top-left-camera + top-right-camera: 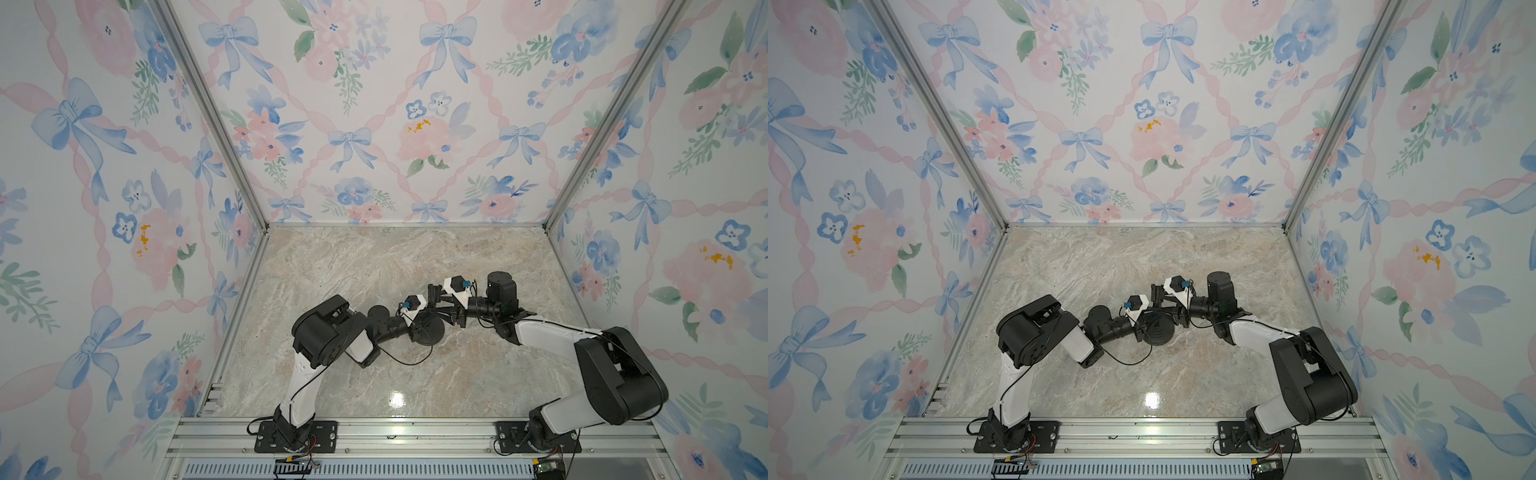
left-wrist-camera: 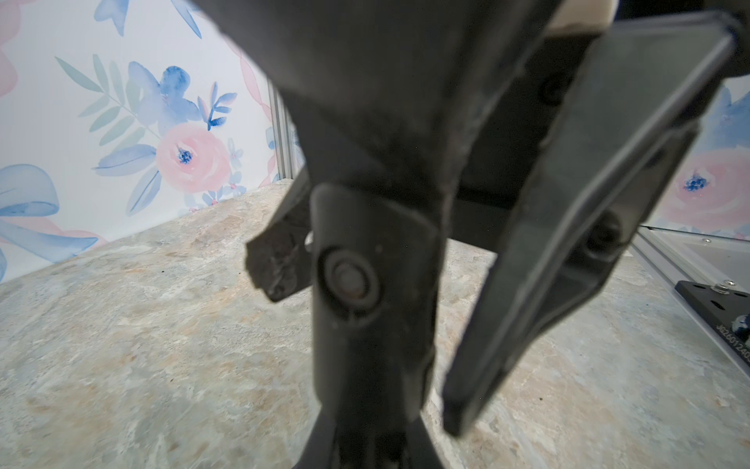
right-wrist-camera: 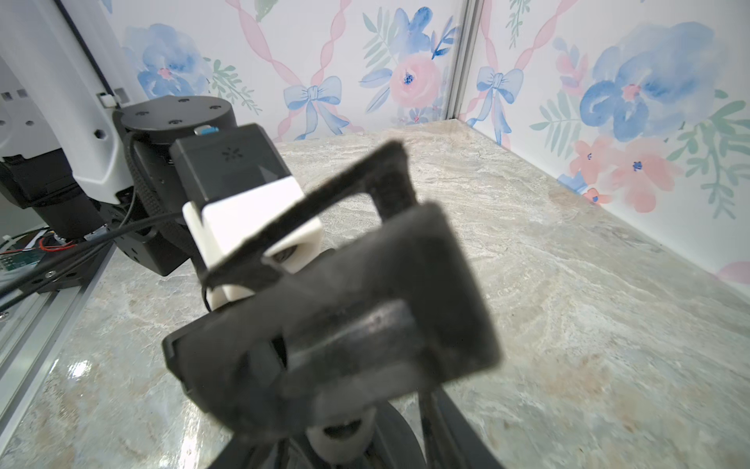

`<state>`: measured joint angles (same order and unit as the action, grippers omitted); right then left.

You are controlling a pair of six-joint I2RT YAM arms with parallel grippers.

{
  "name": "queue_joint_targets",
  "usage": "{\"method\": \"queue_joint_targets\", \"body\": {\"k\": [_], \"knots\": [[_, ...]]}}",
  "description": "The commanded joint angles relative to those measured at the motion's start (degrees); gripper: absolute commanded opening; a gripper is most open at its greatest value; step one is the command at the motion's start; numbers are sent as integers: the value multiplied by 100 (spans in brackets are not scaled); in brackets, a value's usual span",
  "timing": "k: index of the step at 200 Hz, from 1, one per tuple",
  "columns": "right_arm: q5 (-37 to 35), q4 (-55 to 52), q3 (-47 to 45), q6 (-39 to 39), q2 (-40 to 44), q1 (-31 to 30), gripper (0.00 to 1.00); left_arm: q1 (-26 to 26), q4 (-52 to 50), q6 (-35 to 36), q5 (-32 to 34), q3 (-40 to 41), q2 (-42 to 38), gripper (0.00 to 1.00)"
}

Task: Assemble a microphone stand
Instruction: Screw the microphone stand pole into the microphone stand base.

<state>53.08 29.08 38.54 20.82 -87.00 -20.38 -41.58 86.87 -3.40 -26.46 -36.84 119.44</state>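
Top views: disc base (image 1: 430, 332) lies flat on the tabletop (image 1: 374, 270), mid-field. Left arm (image 1: 316, 332) and right arm (image 1: 540, 336) meet directly over it and hide the join. Left wrist view: rod (image 2: 365, 385), hinged near its top, with the left gripper (image 2: 369, 450) jaws closed on its lower end. The right gripper (image 2: 365, 353) jaws stand parted either side of the hinge, a gap showing on one side. Right wrist view: clip (image 3: 324, 308) uppermost, a dark disc edge just beneath. Status, as I judge it: rod set over base, but I cannot tell whether it is seated. Left to do: confirm the join, let go, withdraw.
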Motion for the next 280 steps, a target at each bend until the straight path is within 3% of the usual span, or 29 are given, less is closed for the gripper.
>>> {"method": "queue_joint_targets", "body": {"k": [1, 21, 42, 66, 93, 157, 188, 212, 236, 247, 260, 280], "knots": [[404, -528, 221, 198, -208, 25, 39, 16, -22, 114, -229, 58, 96, 7], [427, -332, 248, 4, -332, 29, 15, 18, -30, 77, -174, 46, 88, 11], [174, 564, -47, -542, -378, 43, 2, 17, -27, 44, -103, 47, 85, 17], [-279, 1922, -545, -1273, -462, -32, 0, 19, -26, -2, 5, 45, 81, 24], [-1725, 2978, -1173, -1808, -546, -504, 0, 16, -26, -20, 51, 46, 75, 26], [-5483, 2930, -1820, -1955, -162, -2090, 0, 12, -21, -93, 213, 50, 74, 26], [-6394, 2897, -1895, -2146, -168, -2491, 0, 16, -19, -94, 229, 45, 77, 26], [-6652, 2849, -1830, -2280, -200, -2736, 0, 23, -15, -111, 264, 45, 73, 24], [-6488, 2875, -1815, -2192, -187, -2771, 0, 27, -16, -111, 227, 45, 78, 15], [-6351, 3015, -1924, -2067, -99, -2717, 12, 29, -20, -98, 170, 52, 80, 13], [-5634, 3102, -2058, -1951, 108, -2438, 25, 44, -8, -92, 109, 54, 75, 10], [-4249, 2060, -1908, -1587, 671, -1865, 38, 79, 21, -122, 23, 63, 72, 8]]}}
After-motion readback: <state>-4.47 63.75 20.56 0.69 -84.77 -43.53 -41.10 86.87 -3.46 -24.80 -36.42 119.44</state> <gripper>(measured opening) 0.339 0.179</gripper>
